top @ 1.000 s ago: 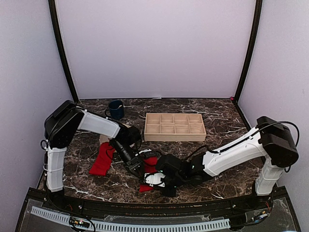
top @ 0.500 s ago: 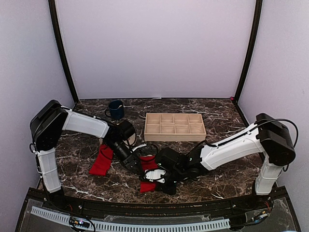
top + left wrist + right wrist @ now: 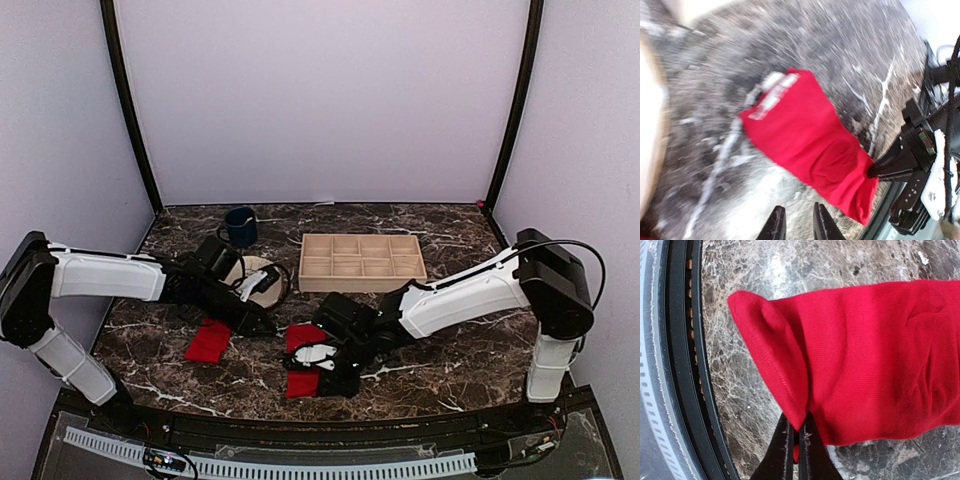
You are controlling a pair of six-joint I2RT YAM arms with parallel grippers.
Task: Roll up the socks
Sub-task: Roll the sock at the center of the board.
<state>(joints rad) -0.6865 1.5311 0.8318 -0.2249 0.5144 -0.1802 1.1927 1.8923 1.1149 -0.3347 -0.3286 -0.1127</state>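
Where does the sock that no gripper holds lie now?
In the top view, this sock lies on the left side of the table, just in front of the left arm and left of the other sock.

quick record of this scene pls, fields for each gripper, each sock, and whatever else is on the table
right gripper: shut, pinching a folded edge of the centre sock
left gripper: narrow gap between its fingers, nothing in it, over the marble table beside that sock
other sock: lying flat to the left of the centre one, no gripper on it
rolled so far: neither sock
farther back: dark blue mug, wooden compartment tray, round plate partly hidden
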